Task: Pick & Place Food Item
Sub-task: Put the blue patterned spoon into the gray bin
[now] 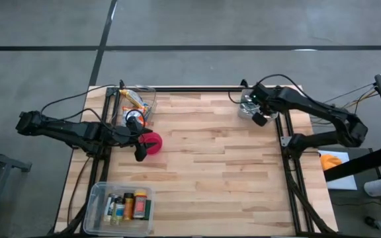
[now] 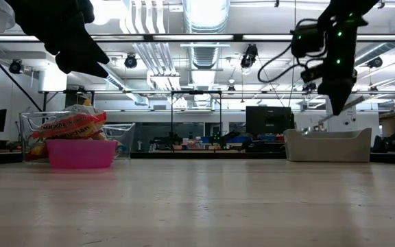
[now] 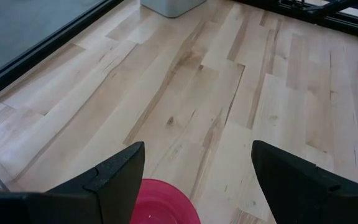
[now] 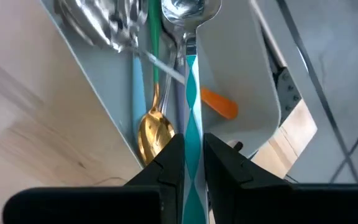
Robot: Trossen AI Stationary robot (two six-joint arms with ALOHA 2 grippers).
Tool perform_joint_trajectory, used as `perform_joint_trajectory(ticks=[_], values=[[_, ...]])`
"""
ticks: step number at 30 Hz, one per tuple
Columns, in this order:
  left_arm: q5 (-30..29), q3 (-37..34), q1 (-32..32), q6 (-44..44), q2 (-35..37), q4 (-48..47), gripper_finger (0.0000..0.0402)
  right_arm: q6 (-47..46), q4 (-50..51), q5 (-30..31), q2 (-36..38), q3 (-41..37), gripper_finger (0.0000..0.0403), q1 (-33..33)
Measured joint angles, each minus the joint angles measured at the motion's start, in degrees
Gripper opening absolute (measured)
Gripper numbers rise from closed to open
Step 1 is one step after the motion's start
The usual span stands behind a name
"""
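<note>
1. Counting across the one wooden table (image 1: 217, 165), we find two arms and three bins.
2. Beside the left gripper (image 1: 139, 147), whose fingers stand spread and empty, a clear bin (image 1: 147, 99) holds packaged snacks (image 2: 70, 125).
3. Well in front of it, a second clear bin (image 1: 98, 198) holds several small bottles (image 1: 127, 206).
4. Under the right gripper (image 4: 192, 163) sits one grey tray (image 4: 241, 68) of cutlery; its fingers pinch a teal-striped utensil handle (image 4: 192, 112).
5. Just below the left fingers sits one pink bowl (image 3: 163, 202).
</note>
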State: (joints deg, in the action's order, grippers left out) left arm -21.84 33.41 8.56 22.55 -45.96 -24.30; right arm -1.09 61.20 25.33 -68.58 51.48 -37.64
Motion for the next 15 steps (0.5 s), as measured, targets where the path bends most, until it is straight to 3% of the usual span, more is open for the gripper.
perform_joint_trajectory(ticks=[5,11,15], values=[[0.0,0.0,0.0,0.0,0.0,0.0,0.0298,5.9,-2.1,0.7,-4.4,-1.2,0.0038,-1.3],[0.0,0.0,0.0,0.0,0.0,0.0,0.0298,9.9,-8.8,9.1,-8.4,-3.0,0.0038,-1.4],[0.0,0.0,0.0,0.0,0.0,0.0,0.0298,10.7,-12.2,10.7,-10.0,-3.2,0.0038,-1.5]])
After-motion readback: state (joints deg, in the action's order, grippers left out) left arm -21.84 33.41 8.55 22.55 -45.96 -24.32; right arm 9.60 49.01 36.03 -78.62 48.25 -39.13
